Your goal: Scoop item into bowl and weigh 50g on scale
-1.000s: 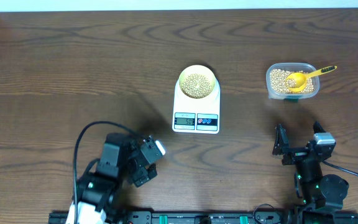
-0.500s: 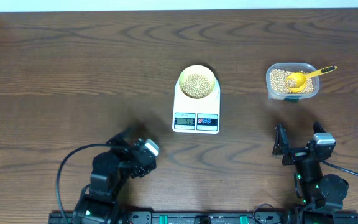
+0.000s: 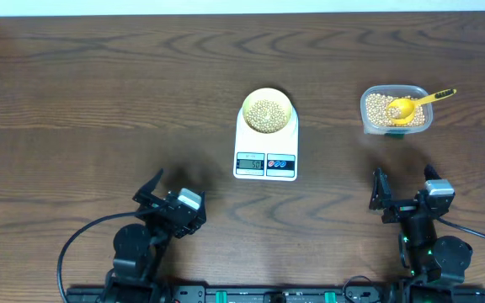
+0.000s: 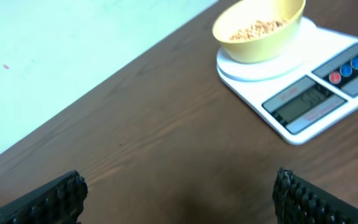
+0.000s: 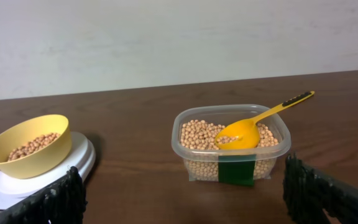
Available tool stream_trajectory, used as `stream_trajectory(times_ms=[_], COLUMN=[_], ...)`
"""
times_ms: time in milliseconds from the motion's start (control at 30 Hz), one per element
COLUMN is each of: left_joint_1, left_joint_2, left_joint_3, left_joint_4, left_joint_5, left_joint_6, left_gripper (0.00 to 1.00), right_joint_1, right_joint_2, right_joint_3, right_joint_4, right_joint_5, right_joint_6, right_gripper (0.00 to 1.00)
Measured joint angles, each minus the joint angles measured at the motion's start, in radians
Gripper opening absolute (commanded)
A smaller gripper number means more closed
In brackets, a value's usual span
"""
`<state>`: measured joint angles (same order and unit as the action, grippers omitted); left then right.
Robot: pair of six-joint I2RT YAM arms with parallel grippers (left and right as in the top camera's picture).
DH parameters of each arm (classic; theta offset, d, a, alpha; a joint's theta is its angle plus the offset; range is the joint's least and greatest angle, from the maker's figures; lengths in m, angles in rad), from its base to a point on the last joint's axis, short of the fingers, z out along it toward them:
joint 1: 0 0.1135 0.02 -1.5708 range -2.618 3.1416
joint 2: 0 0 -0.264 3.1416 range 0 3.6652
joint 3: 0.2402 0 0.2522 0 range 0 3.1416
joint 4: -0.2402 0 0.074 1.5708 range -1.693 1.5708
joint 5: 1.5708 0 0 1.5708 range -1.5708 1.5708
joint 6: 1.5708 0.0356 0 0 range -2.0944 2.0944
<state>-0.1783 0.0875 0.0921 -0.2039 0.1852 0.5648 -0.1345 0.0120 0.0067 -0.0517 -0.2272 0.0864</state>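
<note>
The bowl (image 3: 268, 111) of beans (image 3: 266, 114) is set on the scale (image 3: 266, 160), so scooping is judged largely done. The display reads about 50. Right of the scale, the scoop (image 3: 415, 103) is left in the tub (image 3: 369, 114). The left pincer (image 4: 179, 196) and right pincer (image 3: 404, 187) are released and empty in front of the scale, and nothing is seen obstructing it.

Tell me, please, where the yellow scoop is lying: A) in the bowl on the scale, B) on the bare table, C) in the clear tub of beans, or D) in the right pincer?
C: the yellow scoop lies with its head on the beans inside the clear tub, its handle sticking out over the rim.
</note>
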Motion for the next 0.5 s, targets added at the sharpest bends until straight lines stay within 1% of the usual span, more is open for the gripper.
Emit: stream_trajectory(times_ms=[133, 233, 333, 400, 500], left_joint_1=[0.0, 0.0, 0.007, 0.017, 0.037], left_joint_2=[-0.054, -0.077, -0.077, -0.077, -0.077], left_joint_3=[0.0, -0.023, -0.067, -0.08, -0.084], left_joint_4=[0.005, 0.077, 0.19, 0.219, 0.222], left_joint_5=[0.0, 0.0, 0.001, 0.001, 0.004], left_joint_6=[-0.019, -0.024, -0.031, -0.037, -0.052], left_gripper=[0.98, 0.98, 0.98, 0.98, 0.98], right_joint_1=[0.0, 0.0, 0.0, 0.0, 0.0], right_joint_2=[0.0, 0.0, 0.0, 0.0, 0.0], right_joint_3=[0.0, 0.0, 0.0, 0.0, 0.0], right_joint_4=[0.0, 0.0, 0.0, 0.0, 0.0], right_joint_5=[0.0, 0.0, 0.0, 0.0, 0.0], right_joint_6=[0.0, 0.0, 0.0, 0.0, 0.0], right_gripper=[0.99, 0.99, 0.99, 0.99, 0.99])
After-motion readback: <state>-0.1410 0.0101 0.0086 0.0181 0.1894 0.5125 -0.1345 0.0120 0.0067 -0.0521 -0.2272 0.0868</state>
